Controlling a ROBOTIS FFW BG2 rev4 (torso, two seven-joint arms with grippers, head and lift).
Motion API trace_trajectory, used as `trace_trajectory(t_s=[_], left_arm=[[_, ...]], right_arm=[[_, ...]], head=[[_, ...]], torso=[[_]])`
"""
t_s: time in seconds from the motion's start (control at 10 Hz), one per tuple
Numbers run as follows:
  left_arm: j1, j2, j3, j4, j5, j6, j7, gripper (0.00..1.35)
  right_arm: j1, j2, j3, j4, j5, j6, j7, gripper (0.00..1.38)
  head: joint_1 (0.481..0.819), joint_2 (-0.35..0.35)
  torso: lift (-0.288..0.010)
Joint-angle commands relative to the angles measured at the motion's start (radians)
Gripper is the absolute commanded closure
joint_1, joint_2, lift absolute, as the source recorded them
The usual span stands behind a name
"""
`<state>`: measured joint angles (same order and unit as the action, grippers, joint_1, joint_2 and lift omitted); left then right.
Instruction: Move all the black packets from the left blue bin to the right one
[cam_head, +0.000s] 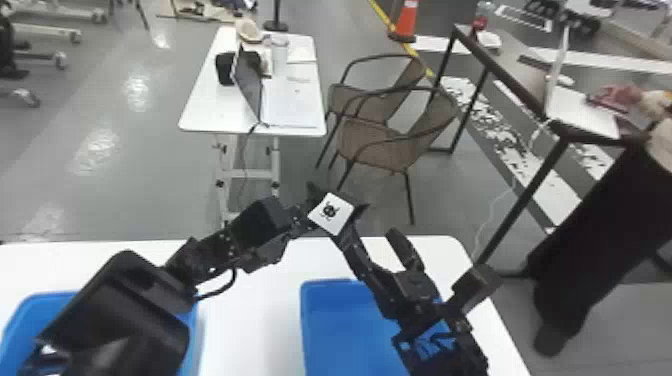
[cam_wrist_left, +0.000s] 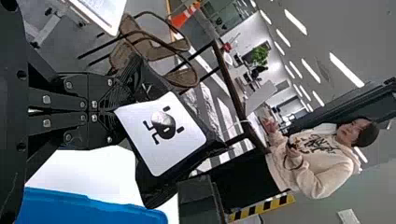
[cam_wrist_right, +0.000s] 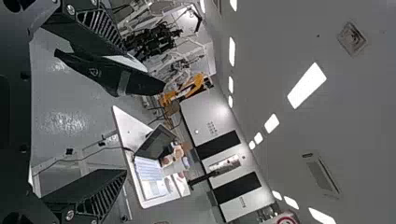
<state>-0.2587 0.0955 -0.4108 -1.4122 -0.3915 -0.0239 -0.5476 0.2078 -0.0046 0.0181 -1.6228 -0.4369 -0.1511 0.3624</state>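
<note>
Above the white table (cam_head: 240, 305): black packet (cam_head: 359, 211), clamped by the left gripper (cam_head: 306, 214)
Label: white (cam_head: 331, 214), squarish, printed with a dark, limbed figure
Left arm (cam_head: 235, 245): stretched forward past the left blue bin (cam_head: 30, 312)
Right gripper (cam_head: 369, 237): fingers wide apart, close to the packet; whether touching, cannot tell
Packet surface: creased
Right blue bin (cam_head: 340, 325): smooth, round-cornered, partly hidden by the right arm (cam_head: 440, 332)

Pictogram label (cam_wrist_left: 161, 135) on black packet (cam_wrist_left: 189, 163)
</note>
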Motion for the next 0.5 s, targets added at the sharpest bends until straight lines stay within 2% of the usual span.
trace_trajectory(t_s=[0.0,0.2,0.3,0.4], left_arm=[[-0.013,-0.002,-0.022,0.01,0.043,-0.001,-0.005,1.17],[-0.027,0.0,-0.046,0.032,0.049,0.002,-0.012,1.17],[-0.027,0.0,-0.049,0.035,0.054,0.004,-0.014,1.17],[-0.027,0.0,-0.054,0.038,0.06,0.006,-0.018,1.17]], right_arm=[[-0.021,0.0,0.006,0.015,-0.008,0.001,0.013,0.11],[-0.034,0.0,0.014,0.018,-0.013,0.001,0.023,0.15],[-0.039,0.0,0.014,0.021,-0.02,0.001,0.023,0.37],[-0.044,0.0,0.014,0.023,-0.034,0.015,0.021,0.78]], head=[[0.695,-0.208],[0.695,-0.215],[0.695,-0.218],[0.695,-0.22]], torso=[[0.0],[0.0],[0.0],[0.0]])
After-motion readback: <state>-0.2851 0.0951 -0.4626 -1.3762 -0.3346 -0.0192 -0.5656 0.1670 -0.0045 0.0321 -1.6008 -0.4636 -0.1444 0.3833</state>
